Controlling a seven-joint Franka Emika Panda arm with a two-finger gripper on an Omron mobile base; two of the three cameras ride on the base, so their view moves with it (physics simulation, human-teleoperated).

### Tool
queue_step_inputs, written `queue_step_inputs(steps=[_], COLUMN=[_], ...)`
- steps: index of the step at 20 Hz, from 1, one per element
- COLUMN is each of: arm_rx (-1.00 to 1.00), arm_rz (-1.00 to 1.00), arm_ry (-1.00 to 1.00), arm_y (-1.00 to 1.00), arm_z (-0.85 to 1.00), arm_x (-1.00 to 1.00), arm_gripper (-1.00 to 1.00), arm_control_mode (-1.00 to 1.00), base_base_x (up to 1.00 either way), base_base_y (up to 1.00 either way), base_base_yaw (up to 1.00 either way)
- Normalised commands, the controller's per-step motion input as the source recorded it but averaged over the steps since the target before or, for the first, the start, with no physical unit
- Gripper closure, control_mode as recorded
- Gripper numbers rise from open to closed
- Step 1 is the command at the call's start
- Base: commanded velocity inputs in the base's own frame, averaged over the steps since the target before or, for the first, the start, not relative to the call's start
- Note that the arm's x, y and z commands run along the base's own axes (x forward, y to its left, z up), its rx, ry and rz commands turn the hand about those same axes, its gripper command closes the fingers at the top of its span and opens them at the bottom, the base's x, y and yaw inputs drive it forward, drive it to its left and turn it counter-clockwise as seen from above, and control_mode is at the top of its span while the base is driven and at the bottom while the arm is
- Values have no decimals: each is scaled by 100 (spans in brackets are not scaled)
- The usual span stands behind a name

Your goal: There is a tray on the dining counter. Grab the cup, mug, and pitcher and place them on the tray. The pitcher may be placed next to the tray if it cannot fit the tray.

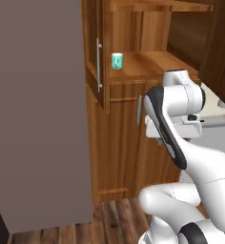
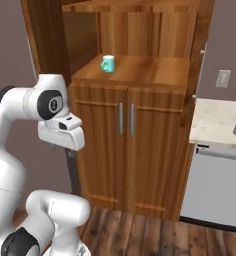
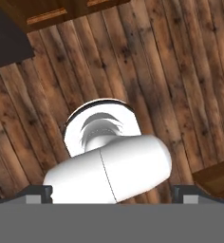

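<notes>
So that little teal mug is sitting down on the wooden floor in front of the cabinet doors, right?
Not quite. The mug isn't on the floor; it stands on the open wooden shelf above the closed cabinet doors. The right base view shows this plainly, and the left base view agrees.

The mug [image 2: 108, 63] is finished in smooth pale teal, faintly glossy. The cabinet [image 2: 140, 150] is built of warm varnished wood with visible grain and metal handles [image 2: 126, 119]. The floor [image 3: 171, 71] is laid in dark, knotty wooden planks.
</notes>
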Motion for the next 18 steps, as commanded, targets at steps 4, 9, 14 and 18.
queue_step_inputs(steps=[4, 9, 14, 18], arm_rx=[0, 0, 0, 0], arm_rz=[0, 0, 0, 0], arm_ry=[0, 0, 0, 0], arm_y=[0, 0, 0, 0], arm_z=[0, 0, 0, 0], arm_x=[0, 0, 0, 0], arm_gripper=[-100, -100, -100, -100], arm_control_mode=[100, 100, 100, 100], base_base_x=[77, 80, 74, 54], base_base_y=[-21, -36, -19, -14], base_base_yaw=[8, 15, 17, 18])
